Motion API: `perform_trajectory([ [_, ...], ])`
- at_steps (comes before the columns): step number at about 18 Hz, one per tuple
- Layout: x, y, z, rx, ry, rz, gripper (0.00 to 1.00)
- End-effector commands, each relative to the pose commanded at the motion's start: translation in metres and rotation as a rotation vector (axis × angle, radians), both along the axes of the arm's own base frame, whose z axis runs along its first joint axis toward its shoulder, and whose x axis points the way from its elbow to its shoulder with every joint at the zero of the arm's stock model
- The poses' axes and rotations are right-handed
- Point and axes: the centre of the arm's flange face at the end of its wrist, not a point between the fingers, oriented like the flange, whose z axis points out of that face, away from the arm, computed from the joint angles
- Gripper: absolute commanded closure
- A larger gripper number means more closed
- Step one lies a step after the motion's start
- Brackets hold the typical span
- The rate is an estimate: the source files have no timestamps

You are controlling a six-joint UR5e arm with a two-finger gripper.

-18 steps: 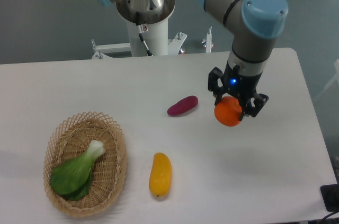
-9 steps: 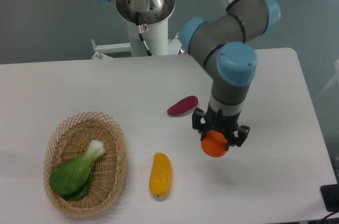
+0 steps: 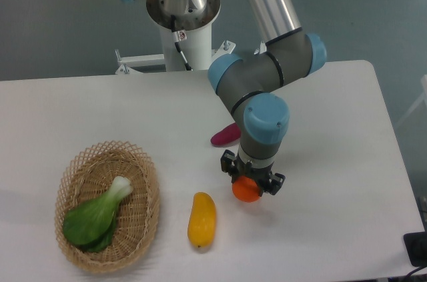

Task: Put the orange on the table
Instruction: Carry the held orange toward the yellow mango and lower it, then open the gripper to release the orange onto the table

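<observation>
From the one fixed camera I count one arm, mine, coming down from the top centre of the frame and bending at a blue-capped elbow toward lower centre. At its end my gripper point(image 3: 252, 183) points down, its two black fingers closed around the one orange point(image 3: 246, 191), which shows as a bright ball below the wrist, a little right of centre in the lower half of the frame. The orange hangs above the white desk point(image 3: 347, 162), not touching it; a faint shadow lies right under it.

There are three pieces of produce besides the orange. One purple sweet potato point(image 3: 224, 136) lies just above and left of my wrist, partly hidden behind the arm. One elongated yellow fruit point(image 3: 201, 220) lies on the desk in the lower centre, to the left of the orange and apart from it. One green leafy vegetable point(image 3: 95, 215) with a pale stalk rests inside the one wicker basket point(image 3: 143, 175) in the lower left of the frame.

In the upper part of the frame, behind the desk's far edge, stands one white pedestal point(image 3: 189, 42) carrying the arm's base.
</observation>
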Motion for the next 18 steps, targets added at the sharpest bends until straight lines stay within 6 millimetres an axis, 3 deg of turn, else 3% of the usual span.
perform_trajectory([
  [4,0.004,0.002,-0.005,-0.007,-0.006,-0.006,0.51],
  [6,0.004,0.002,-0.005,-0.007,-0.006,-0.006,0.45],
  [7,0.003,0.002,-0.004,-0.004,-0.005,-0.009,0.27],
  [8,0.002,0.003,-0.001,-0.001,0.002,-0.026,0.03],
  [14,0.004,0.001,0.007,0.006,0.01,-0.032,0.0],
  [18,0.003,0.001,0.033,0.035,0.044,-0.032,0.0],
])
